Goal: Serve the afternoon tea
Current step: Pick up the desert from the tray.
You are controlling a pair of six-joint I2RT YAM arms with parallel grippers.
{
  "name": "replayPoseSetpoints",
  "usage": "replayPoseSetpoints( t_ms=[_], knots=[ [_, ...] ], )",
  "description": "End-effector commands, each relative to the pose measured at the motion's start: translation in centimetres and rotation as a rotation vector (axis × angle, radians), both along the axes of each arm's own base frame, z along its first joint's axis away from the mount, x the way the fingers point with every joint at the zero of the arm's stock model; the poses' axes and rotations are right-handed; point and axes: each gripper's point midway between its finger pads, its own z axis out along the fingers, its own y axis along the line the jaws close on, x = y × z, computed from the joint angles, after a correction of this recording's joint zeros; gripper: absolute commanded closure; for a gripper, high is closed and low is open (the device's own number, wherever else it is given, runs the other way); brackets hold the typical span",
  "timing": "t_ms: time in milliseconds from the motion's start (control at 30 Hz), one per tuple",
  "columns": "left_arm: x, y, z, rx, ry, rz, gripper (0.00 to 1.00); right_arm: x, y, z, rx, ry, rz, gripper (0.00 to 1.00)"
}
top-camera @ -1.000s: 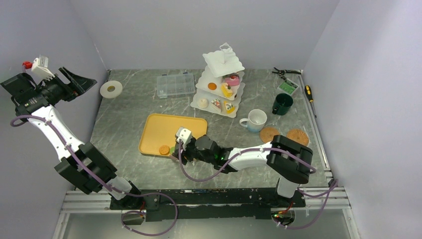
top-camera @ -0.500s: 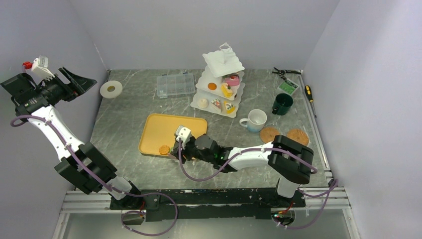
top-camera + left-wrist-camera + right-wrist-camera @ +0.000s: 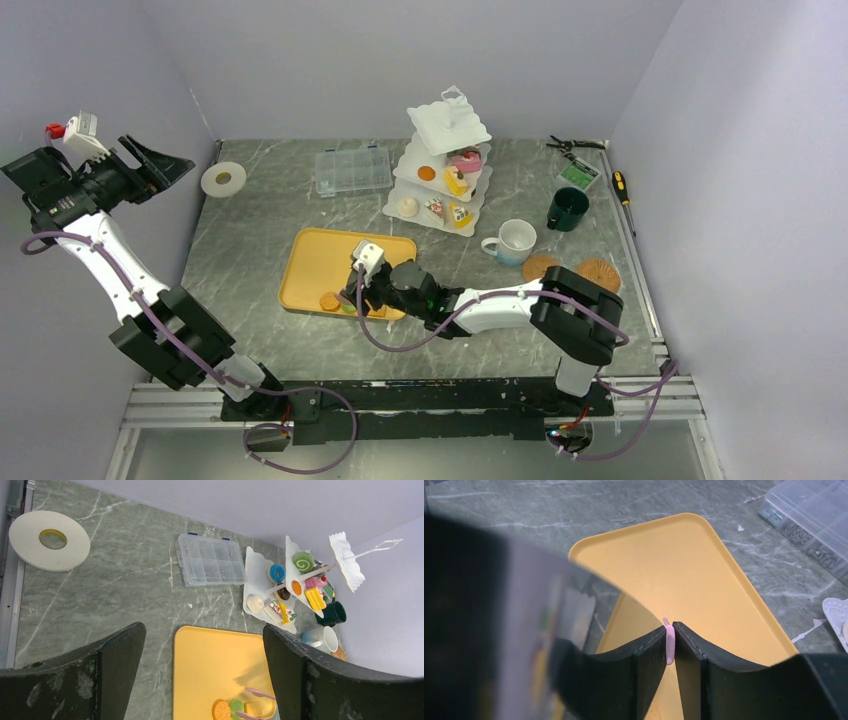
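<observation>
My right gripper (image 3: 669,630) is part open, holding the handle end of the pink tongs (image 3: 669,647), low over the near right corner of the yellow tray (image 3: 320,255). In the left wrist view the tongs' two arms (image 3: 260,694) stand apart on either side of a yellow pastry (image 3: 253,709), beside a green round one (image 3: 236,707) and an orange biscuit (image 3: 221,710). The white tiered stand (image 3: 440,180) holds several pastries. A white mug (image 3: 516,240), a dark-green mug (image 3: 568,208) and two cork coasters (image 3: 541,268) sit right. My left gripper (image 3: 150,160) hangs open, high at far left.
A clear compartment box (image 3: 352,170) lies behind the tray and a white tape roll (image 3: 223,179) sits at the back left. Pliers (image 3: 575,146) and a screwdriver (image 3: 620,186) rest by the right wall. My right arm (image 3: 500,305) stretches across the near table.
My right gripper has shifted a little farther onto the tray with the tongs, up and toward the back. The left arm has stayed still.
</observation>
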Motion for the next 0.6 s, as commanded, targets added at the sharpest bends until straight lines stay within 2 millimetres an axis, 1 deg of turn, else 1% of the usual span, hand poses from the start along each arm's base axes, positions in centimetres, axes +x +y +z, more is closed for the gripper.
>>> replayPoseSetpoints(
  t_ms=[0, 200, 567],
  knots=[
    [-0.5, -0.5, 1.5, 0.034, -0.043, -0.016, 0.07, 0.3, 1.3, 2.2, 0.08, -0.022, 0.007, 0.36],
    [-0.4, -0.4, 1.7, 0.035, -0.045, -0.015, 0.07, 0.1, 1.1, 1.1, 0.057, -0.009, 0.013, 0.36],
    [-0.3, -0.3, 1.9, 0.034, -0.049, -0.012, 0.07, -0.8, 1.0, 0.6, 0.056, 0.03, 0.043, 0.35]
  ],
)
